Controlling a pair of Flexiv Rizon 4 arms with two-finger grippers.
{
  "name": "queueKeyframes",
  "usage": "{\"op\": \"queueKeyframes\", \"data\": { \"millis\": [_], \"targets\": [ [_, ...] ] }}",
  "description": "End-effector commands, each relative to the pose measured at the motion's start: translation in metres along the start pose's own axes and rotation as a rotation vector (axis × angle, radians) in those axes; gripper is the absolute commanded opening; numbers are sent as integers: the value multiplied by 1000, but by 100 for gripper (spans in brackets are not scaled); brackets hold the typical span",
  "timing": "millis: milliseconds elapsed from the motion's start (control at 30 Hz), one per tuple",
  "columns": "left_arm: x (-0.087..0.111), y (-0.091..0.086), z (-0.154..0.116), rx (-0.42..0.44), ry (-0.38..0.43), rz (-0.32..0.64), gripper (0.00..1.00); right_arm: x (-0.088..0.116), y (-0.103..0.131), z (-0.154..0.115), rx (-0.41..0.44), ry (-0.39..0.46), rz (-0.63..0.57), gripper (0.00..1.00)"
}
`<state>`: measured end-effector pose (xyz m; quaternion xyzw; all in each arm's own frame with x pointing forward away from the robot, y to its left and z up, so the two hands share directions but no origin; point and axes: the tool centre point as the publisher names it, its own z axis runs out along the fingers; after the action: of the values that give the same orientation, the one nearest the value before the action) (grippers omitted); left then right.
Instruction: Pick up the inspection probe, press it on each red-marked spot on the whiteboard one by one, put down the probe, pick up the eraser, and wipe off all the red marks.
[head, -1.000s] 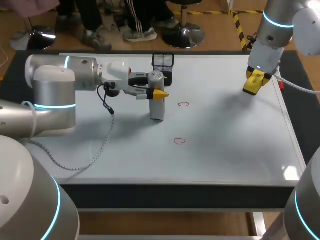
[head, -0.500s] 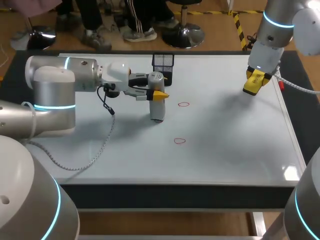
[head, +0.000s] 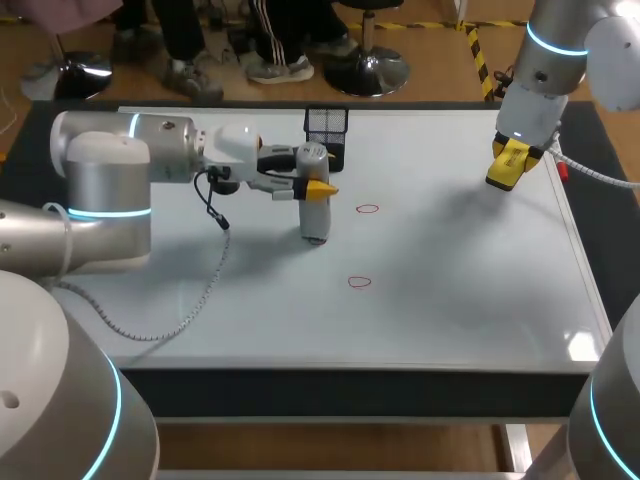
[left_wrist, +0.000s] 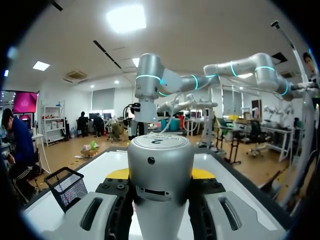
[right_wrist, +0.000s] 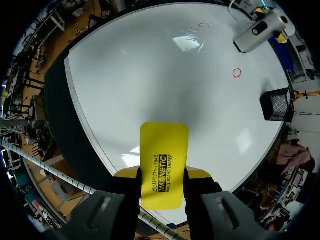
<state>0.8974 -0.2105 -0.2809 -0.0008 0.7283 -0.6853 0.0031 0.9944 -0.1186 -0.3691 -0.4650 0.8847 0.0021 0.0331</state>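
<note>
The grey cylindrical inspection probe (head: 314, 200) stands upright with its lower end on or just above the whiteboard (head: 450, 290), left of the upper red mark (head: 367, 209). My left gripper (head: 318, 185) is shut on the probe's upper part, and the probe (left_wrist: 160, 155) fills the gap between the fingers in the left wrist view. A second red mark (head: 359, 283) lies nearer the front. Above the board's far right, my right gripper (head: 508, 165) is shut on the yellow eraser (right_wrist: 164, 155). The right wrist view shows both red marks (right_wrist: 237, 73) (right_wrist: 204, 24) and the probe (right_wrist: 257, 32).
A black mesh basket (head: 326, 128) stands at the back edge just behind the probe. A small red object (head: 563, 172) lies at the board's right edge, near the right gripper. My left arm (head: 130, 170) stretches over the board's left part.
</note>
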Motion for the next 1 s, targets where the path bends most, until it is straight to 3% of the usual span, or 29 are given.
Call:
{"op": "queueKeyframes", "data": {
  "millis": [33, 433, 1000],
  "targets": [
    [3, -7, -3, -1, -7, 5, 0, 0, -1, -1, 1, 3, -2, 0],
    [19, -22, -44, -13, -108, 9, 0, 0, -1, -1, 1, 3, -2, 0],
    [73, -20, -140, -32, -327, 19, 0, 0, -1, -1, 1, 3, -2, 0]
  ]
}}
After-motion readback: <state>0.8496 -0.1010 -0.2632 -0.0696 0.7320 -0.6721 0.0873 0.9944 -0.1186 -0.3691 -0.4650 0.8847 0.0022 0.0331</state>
